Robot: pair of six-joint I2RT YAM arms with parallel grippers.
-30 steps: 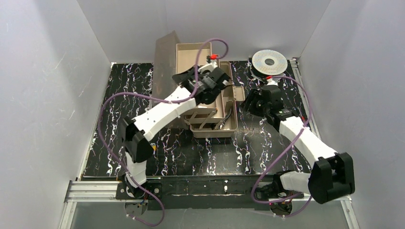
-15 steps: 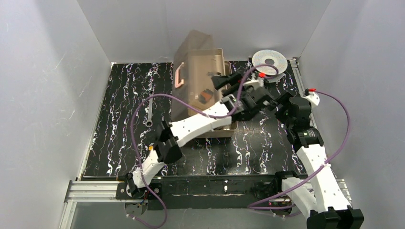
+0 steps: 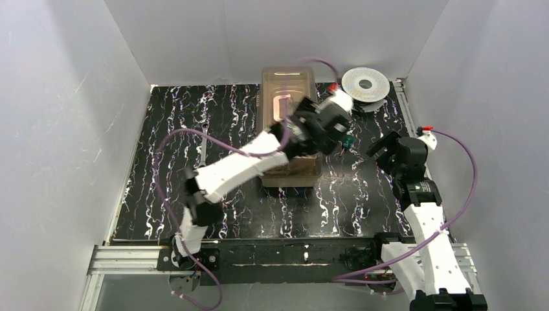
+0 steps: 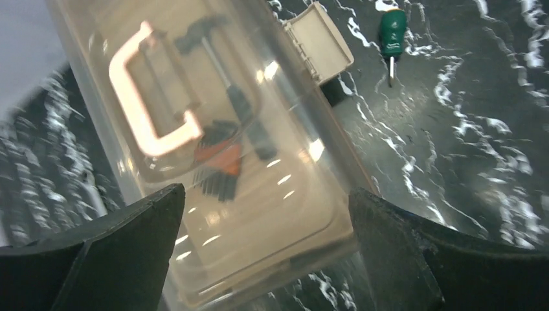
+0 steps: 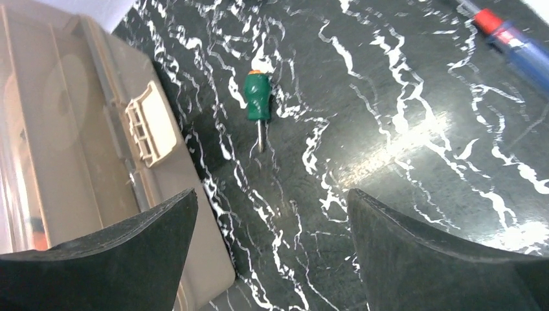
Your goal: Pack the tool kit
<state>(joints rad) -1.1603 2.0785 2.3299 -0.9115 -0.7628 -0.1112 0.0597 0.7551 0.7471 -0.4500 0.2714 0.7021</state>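
Left gripper (image 4: 265, 217) jaws wide, empty. The toolbox (image 4: 304, 220) is directly under them, lid down, with hammer (image 4: 207, 39) and pliers (image 4: 217, 159) inside. Right gripper (image 5: 272, 214) jaws wide, empty. The screwdriver (image 5: 257, 103) is just ahead of them on the mat (image 5: 388, 162), beside the latch (image 5: 150, 123), which looks undone. Risk: box gets latched with the screwdriver left out.

The hammer (image 4: 230, 91) and pliers (image 4: 219, 159) are enclosed in the toolbox (image 3: 288, 87). The screwdriver (image 5: 257, 103) is laid on the desk (image 3: 168, 129) just right of the toolbox, and the spool (image 3: 365, 83) is set behind and right of it.

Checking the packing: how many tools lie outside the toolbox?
3: a green screwdriver and a blue-and-red-handled tool right of the toolbox, and a silver bar-like tool left of it. The left arm may hide others.
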